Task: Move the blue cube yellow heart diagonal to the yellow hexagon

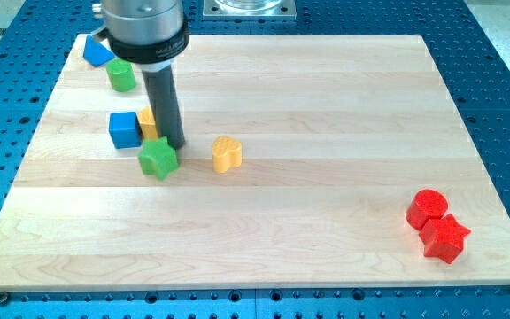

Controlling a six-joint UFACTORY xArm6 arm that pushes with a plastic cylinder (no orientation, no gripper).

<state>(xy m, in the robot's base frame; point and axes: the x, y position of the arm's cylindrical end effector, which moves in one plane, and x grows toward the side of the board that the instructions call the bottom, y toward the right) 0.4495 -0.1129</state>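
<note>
The blue cube point(124, 129) sits at the left of the board. A yellow block point(148, 123), partly hidden behind the rod, touches its right side; it looks like the yellow hexagon. The yellow heart point(227, 153) lies to the right, near the board's middle. My tip point(175, 145) stands just right of the yellow hexagon and at the top right of the green star point(158, 159), about touching it. The heart is a short way to the tip's right.
A blue triangle-like block point(97, 52) and a green cylinder point(121, 76) lie at the top left. A red cylinder point(427, 208) and a red star point(444, 237) lie together at the bottom right. The wooden board point(326, 106) rests on a blue perforated table.
</note>
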